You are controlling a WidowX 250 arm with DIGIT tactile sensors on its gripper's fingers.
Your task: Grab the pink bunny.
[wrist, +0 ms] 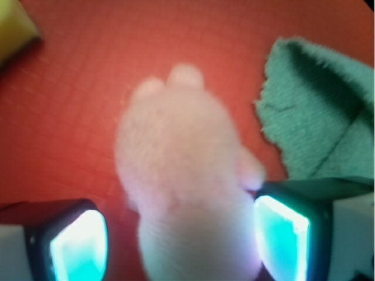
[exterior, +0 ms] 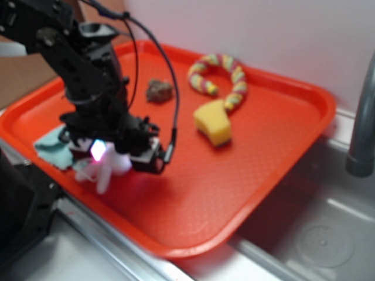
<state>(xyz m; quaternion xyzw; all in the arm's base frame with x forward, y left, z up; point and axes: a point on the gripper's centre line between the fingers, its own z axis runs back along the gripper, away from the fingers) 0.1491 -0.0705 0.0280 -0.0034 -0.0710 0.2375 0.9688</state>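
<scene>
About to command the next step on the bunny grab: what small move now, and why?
Probably close the claw. In the wrist view the pink bunny already sits between the two lit pads, the right one touching it, the left one with a gap, low over the red tray.

One red tray [exterior: 281, 140]; on it: one pink bunny [wrist: 181, 175], one cloth [wrist: 316, 111], one sponge [exterior: 214, 122], one striped rope toy [exterior: 225, 79], one brown lump [exterior: 159, 90].

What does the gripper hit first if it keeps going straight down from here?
The pink bunny, which sits between the open fingers of the gripper. Under it is the red tray. How much gap remains is unclear.
</scene>
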